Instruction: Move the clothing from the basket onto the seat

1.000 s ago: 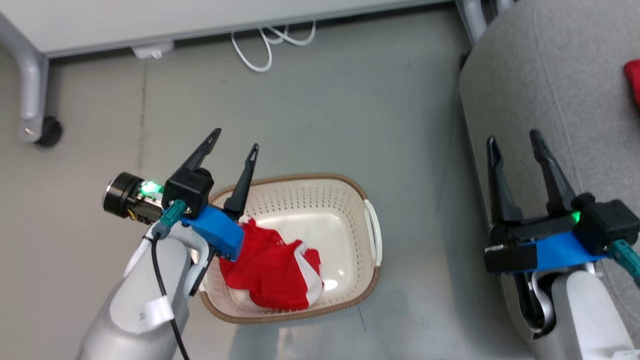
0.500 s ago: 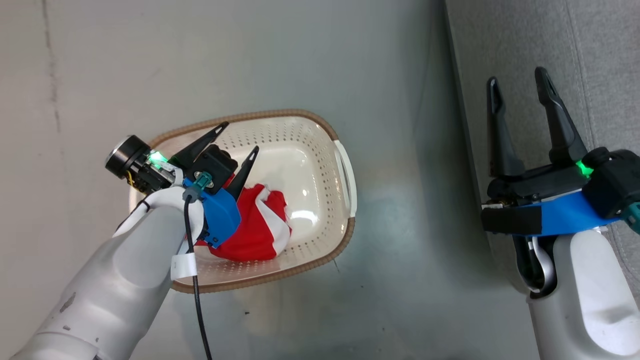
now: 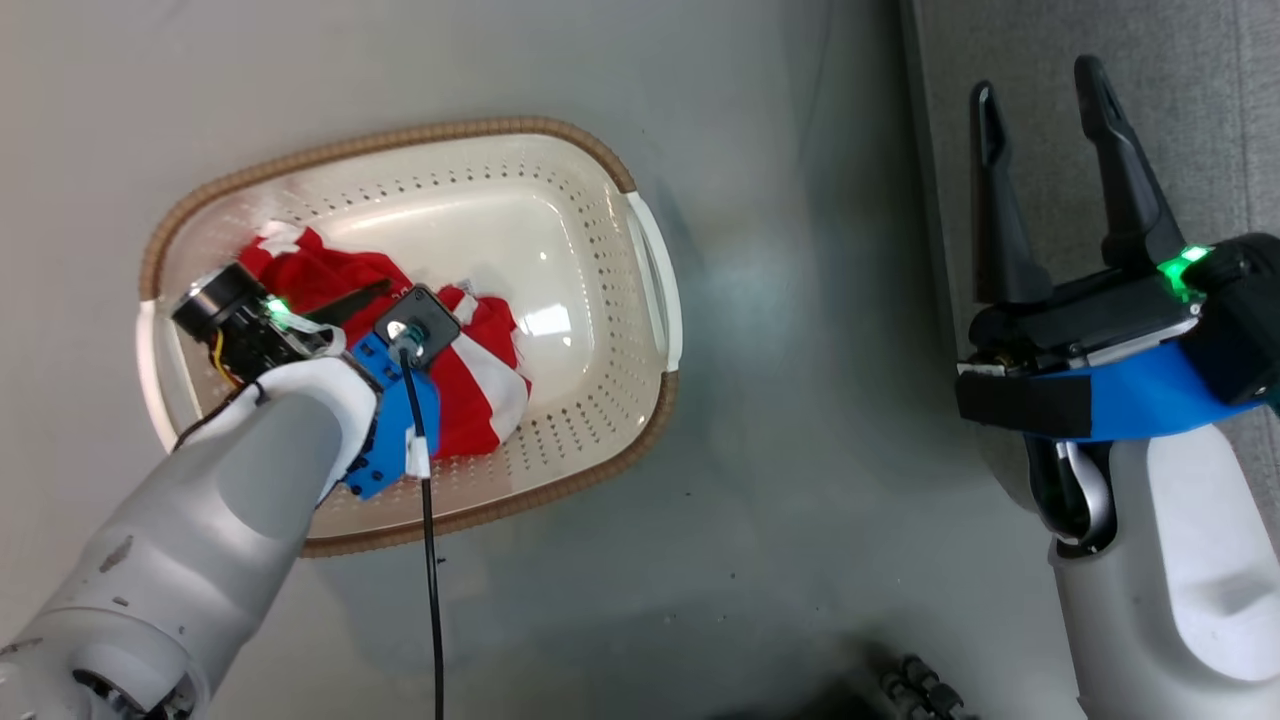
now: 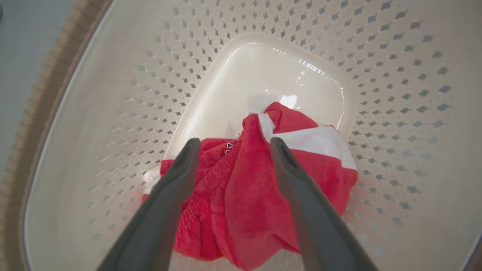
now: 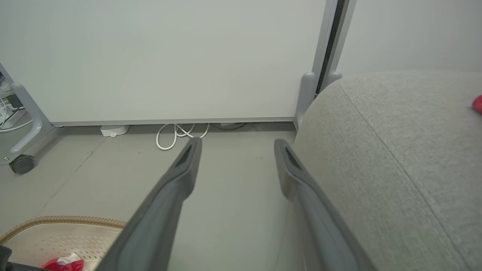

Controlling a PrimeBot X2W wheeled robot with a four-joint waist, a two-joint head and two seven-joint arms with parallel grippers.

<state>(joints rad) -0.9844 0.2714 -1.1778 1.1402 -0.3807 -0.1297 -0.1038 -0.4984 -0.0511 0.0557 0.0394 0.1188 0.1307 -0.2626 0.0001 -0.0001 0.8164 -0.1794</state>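
From the head view, the left gripper (image 3: 365, 305) points down inside the basket (image 3: 400, 135), with the red and white clothing (image 3: 480, 375) bunched directly beneath it and spreading out to its right on the basket bottom. Its wrist hides most of the fingers here. The right gripper (image 3: 1037, 85) hangs well off to the side with its jaws spread and nothing between them, its fingers lying over the edge of the grey seat (image 3: 1200, 60). In the left wrist view, the left gripper (image 4: 234, 145) is released, its two fingers (image 4: 177, 180) wide apart and straddling the clothing (image 4: 244, 195). The heap lies between and under them, against the near perforated wall of the basket (image 4: 113, 113); whether the tips press on the fabric cannot be told. In the right wrist view, the right gripper (image 5: 237, 144) is spread and empty above the floor (image 5: 233, 195). The seat (image 5: 395, 150) rises just beside its right finger, and the basket (image 5: 64, 219) sits low to its left with a bit of clothing (image 5: 66, 263) inside. A red patch (image 5: 478, 104) lies on the seat at the far right edge.
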